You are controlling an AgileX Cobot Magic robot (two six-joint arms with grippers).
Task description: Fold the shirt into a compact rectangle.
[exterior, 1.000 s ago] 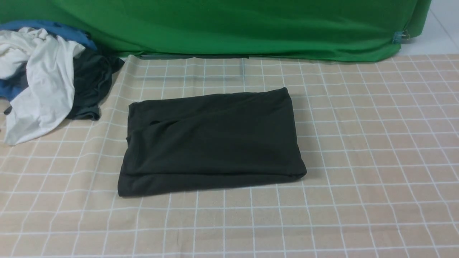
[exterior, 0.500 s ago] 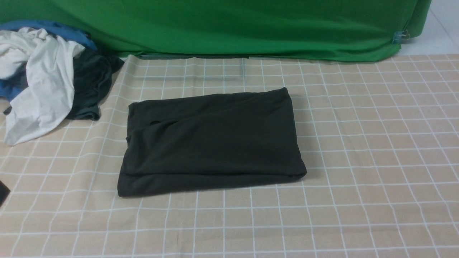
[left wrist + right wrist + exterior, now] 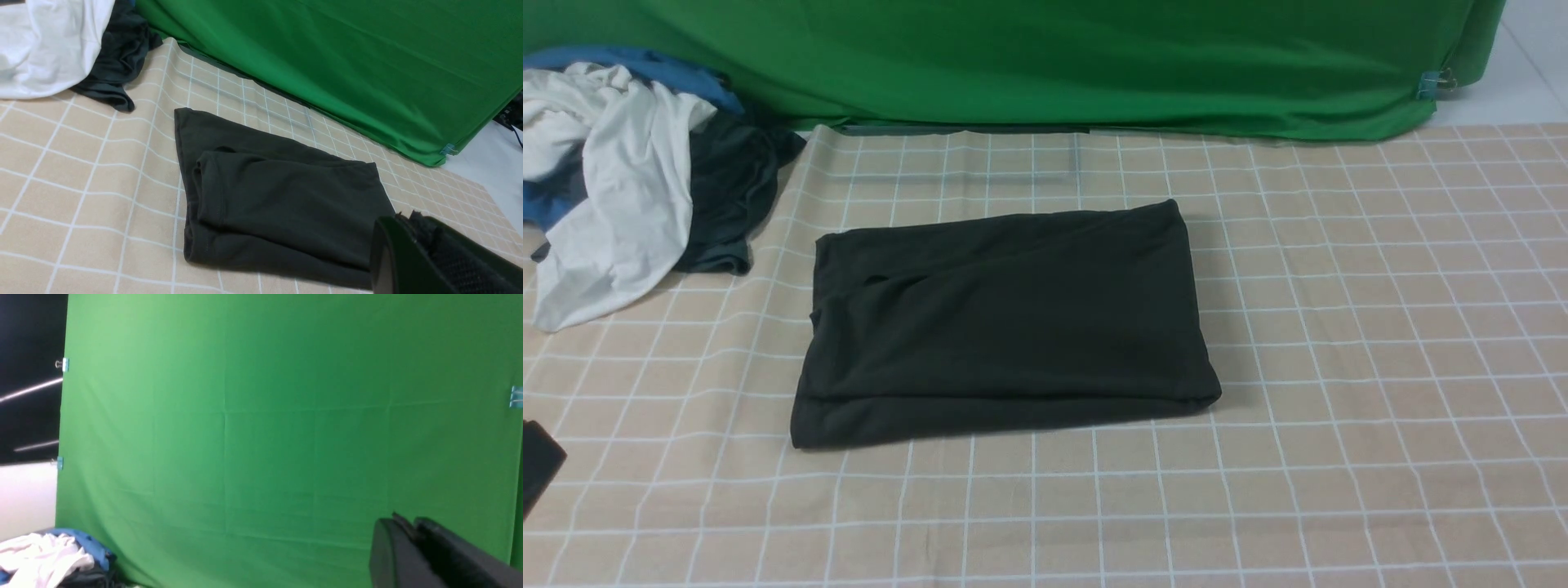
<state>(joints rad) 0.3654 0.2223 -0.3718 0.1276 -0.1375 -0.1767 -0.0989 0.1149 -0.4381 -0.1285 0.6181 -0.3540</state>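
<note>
The black shirt (image 3: 1005, 322) lies folded into a flat rectangle in the middle of the checked tablecloth (image 3: 1339, 327), with a doubled edge toward me. In the left wrist view the shirt (image 3: 278, 204) shows its layered folds. My left gripper (image 3: 408, 216) is held high, well to the left of the shirt and toward me, shut and empty; only a dark piece of it (image 3: 535, 465) shows at the front view's lower left edge. My right gripper (image 3: 408, 522) is raised and faces the green backdrop, its fingers close together with nothing between them.
A pile of white, blue and dark grey clothes (image 3: 621, 180) sits at the table's back left corner. A green backdrop (image 3: 1045, 57) hangs along the far edge. The tablecloth reaches past the shirt on every side.
A dark piece of my left gripper has come into the front view at the lower left edge and moved further in. The shirt has not moved.
</note>
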